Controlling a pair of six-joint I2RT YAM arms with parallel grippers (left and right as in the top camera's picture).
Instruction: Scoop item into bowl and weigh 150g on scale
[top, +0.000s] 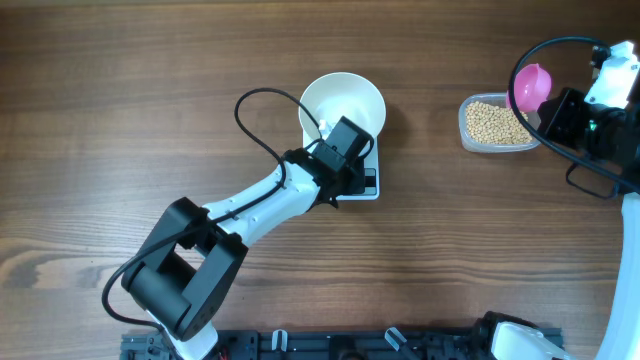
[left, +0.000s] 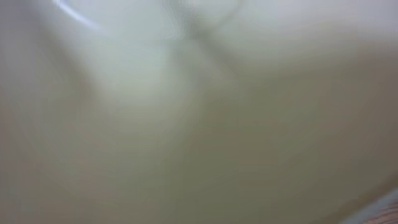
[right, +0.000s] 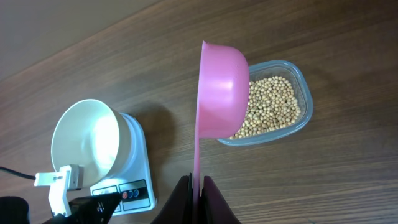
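Bowl (top: 343, 100) sits on scale (right: 140, 168) near the middle of the table (top: 120, 100), towards its far edge. Its interior reads white, with no beans seen in it, so filling is judged not yet begun. Left gripper (top: 330, 133) is at the scale's front panel, fingers together and apparently pressing a button, probably to switch on or zero the scale. The left wrist view is only white blur, which fits a lens right against the bowl. Part of the scale's front panel shows, but the reading is not legible. Beans (right: 270, 106) lie in a clear tub (right: 305, 99) towards the table's right edge, well apart from the scale. Right gripper (right: 198, 186) has its fingers clamped on the handle of a pink scoop (right: 222, 87). The scoop is held on edge above the tub, and it looks empty. Judged step: pressing the scale's button before a first scoop.
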